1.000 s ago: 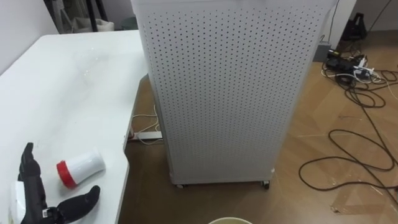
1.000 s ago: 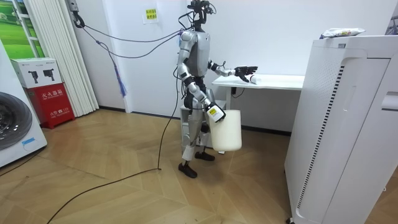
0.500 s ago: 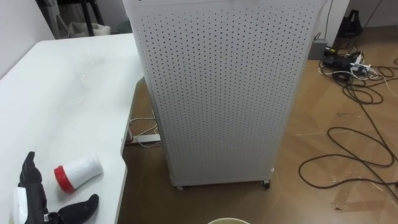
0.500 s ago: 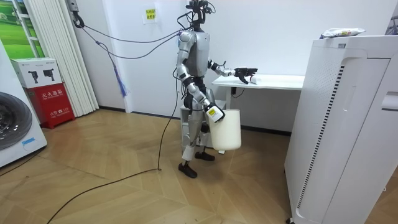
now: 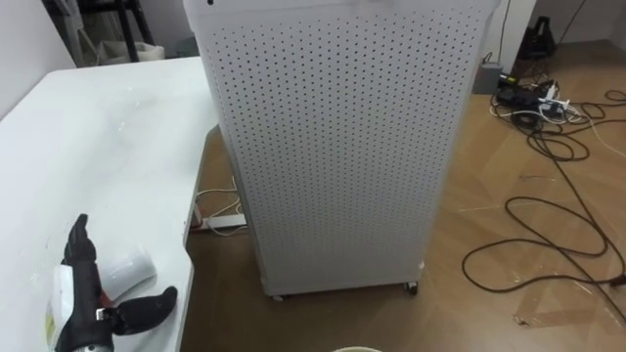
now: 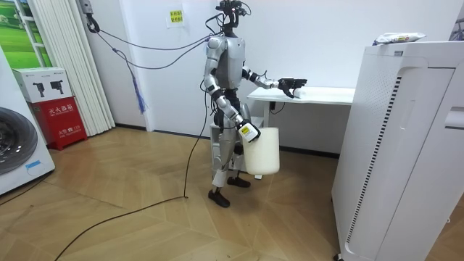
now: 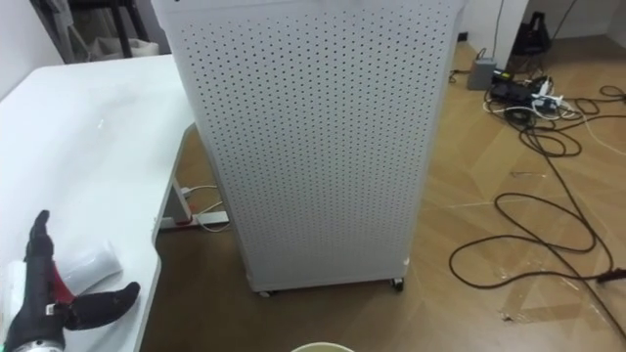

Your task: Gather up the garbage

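left eye view has the left hand [image 5: 80,293] open, fingers straight and thumb spread, at the capped end of the white container [image 5: 133,268] lying near the table [image 5: 108,137] edge; curl round its body firmly lest it roll off. half a second ago the hand stood apart, red cap showing.

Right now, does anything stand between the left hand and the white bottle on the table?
Nothing visible does. The open left hand is right at the white bottle, which lies on the table between thumb and fingers.
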Controlling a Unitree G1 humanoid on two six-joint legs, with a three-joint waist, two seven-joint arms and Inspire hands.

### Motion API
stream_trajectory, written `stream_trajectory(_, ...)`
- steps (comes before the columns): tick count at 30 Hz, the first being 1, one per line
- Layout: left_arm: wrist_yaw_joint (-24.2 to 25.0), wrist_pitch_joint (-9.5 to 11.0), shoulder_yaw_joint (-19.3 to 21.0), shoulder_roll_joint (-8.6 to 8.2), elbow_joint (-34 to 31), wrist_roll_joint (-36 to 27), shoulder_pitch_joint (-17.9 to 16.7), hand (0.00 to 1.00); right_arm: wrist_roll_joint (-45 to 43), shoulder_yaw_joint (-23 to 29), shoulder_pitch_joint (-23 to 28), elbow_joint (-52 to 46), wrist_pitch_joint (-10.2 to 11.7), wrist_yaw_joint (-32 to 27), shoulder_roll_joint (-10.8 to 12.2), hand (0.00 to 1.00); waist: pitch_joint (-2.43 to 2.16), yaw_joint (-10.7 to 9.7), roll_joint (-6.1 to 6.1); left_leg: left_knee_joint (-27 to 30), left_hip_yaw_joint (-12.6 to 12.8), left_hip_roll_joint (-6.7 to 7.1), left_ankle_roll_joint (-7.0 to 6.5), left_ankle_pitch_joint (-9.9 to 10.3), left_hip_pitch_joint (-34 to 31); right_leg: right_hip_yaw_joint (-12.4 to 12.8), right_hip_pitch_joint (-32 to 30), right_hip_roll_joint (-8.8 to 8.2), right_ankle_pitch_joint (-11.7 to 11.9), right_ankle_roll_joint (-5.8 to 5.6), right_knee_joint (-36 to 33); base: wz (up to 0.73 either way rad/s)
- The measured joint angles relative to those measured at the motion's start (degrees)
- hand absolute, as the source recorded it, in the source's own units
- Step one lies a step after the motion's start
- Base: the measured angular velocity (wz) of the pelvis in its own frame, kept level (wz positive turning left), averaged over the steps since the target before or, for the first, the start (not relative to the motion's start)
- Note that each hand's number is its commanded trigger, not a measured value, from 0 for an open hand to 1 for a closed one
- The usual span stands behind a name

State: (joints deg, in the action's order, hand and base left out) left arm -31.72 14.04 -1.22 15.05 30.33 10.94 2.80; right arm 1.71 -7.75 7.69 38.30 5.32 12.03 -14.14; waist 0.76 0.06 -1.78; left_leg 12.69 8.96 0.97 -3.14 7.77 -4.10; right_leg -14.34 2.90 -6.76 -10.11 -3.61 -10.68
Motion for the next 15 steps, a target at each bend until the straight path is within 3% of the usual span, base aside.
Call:
stream_trajectory(9,0.59,-0.47,-1.72,0.0,0.37,0.01,1.24,0.0,0.0,-0.41,0.0,-0.34,-0.43,0.07,-1.13,1.0,0.16,-0.02,-0.52,-0.03,0.33,-0.09,-0.02,0.08,0.15,0.15,-0.03,0.02,0.0,0.0,0.0,0.0)
stream_trajectory(10,0.74,-0.47,-1.72,0.0,0.37,0.01,1.28,0.07,0.0,-0.52,0.0,-0.35,-0.43,0.07,-1.16,1.0,0.15,-0.02,-0.54,-0.02,0.33,-0.11,-0.01,0.08,0.15,0.15,-0.04,0.04,0.0,0.0,0.0,0.0)
stream_trajectory(11,0.96,-0.47,-1.76,0.0,0.41,0.01,1.32,0.37,0.02,-0.65,0.0,-0.35,-0.43,0.08,-1.2,1.0,0.13,-0.1,-0.55,-0.02,0.39,-0.14,-0.01,0.08,0.16,0.13,-0.04,0.04,0.0,0.0,-0.01,0.0)
stream_trajectory(13,1.09,-0.56,-1.81,0.0,0.62,0.09,1.34,0.73,0.11,-0.97,0.01,-0.39,-0.43,0.07,-1.36,1.0,0.12,-0.02,-0.57,-0.04,0.47,-0.15,-0.01,0.08,0.2,0.25,-0.04,0.04,0.0,0.0,-0.05,0.0)
stream_trajectory(14,1.28,-0.92,-1.81,0.0,0.62,0.22,1.4,0.99,0.11,-1.27,0.04,-0.46,-0.44,0.14,-1.53,1.0,0.12,0.0,-0.57,-0.05,0.52,-0.15,-0.01,0.08,0.23,0.3,-0.05,0.04,0.0,0.0,-0.08,0.0)
stream_trajectory(15,1.54,-1.3,-1.85,0.01,0.63,0.4,1.4,1.0,0.11,-1.49,0.04,-0.6,-0.5,0.06,-1.63,1.0,0.12,0.0,-0.57,-0.05,0.61,-0.17,-0.01,0.08,0.23,0.39,-0.13,0.03,0.0,0.0,-0.16,-0.03)
